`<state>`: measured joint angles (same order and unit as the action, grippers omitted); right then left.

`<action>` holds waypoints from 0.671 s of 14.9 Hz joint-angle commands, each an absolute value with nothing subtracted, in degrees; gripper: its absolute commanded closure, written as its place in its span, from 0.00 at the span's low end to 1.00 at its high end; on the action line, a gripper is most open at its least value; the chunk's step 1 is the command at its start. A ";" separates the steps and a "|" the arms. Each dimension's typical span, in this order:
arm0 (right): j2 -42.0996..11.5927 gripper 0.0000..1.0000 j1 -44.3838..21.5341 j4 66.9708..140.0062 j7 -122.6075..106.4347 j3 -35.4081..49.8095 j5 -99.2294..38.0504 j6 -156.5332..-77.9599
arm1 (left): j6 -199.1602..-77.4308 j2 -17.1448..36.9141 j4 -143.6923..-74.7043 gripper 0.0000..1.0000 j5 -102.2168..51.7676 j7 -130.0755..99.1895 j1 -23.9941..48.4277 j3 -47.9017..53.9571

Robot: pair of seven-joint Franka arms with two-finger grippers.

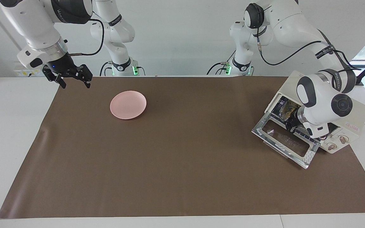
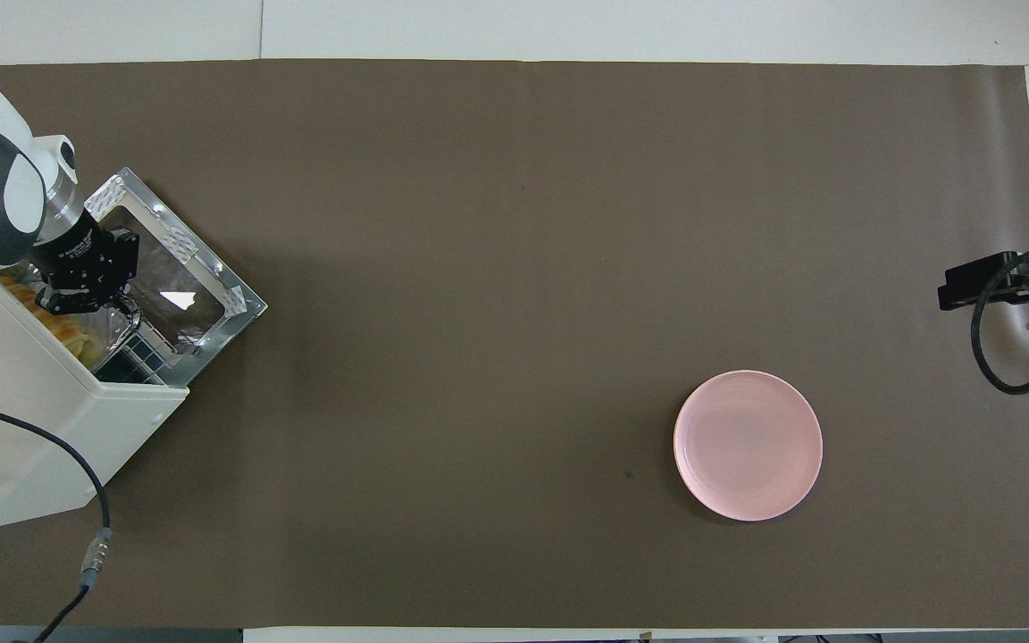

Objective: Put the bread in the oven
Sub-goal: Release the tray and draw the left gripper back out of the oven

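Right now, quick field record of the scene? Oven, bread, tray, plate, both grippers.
oven: cream-white boxy toaster oven at the left arm's end of the table, glass door folded down open
bread: yellow-orange ridged loaf, mostly inside the oven on the tray
tray: crinkled silver foil tray, edge showing at the oven mouth
plate: round pink plate, empty, toward the right arm's end
left gripper: shut, at the oven mouth by the tray's edge
right gripper: open, waiting over the mat's edge

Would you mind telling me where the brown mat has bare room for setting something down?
Most of the brown mat is bare: everything between the pink plate and the oven's open door. It is crowded at the oven, where the left gripper works at the mouth.
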<state>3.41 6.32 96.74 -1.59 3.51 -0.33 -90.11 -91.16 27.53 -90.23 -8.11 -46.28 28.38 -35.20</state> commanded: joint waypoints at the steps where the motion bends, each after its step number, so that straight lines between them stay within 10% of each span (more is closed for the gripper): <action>1: 3.60 0.00 6.94 96.50 -0.97 4.04 -1.05 -89.38 | -91.94 25.14 -93.25 0.11 -6.59 -40.90 29.27 -35.42; 10: 3.60 0.00 6.94 96.50 -0.97 4.04 -1.05 -89.38 | -97.01 25.14 -91.67 0.00 -6.59 -36.93 31.55 -35.24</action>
<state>3.41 6.32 96.74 -1.59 3.51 -0.33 -90.11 -93.81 26.91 -90.39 -7.98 -38.75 29.66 -35.12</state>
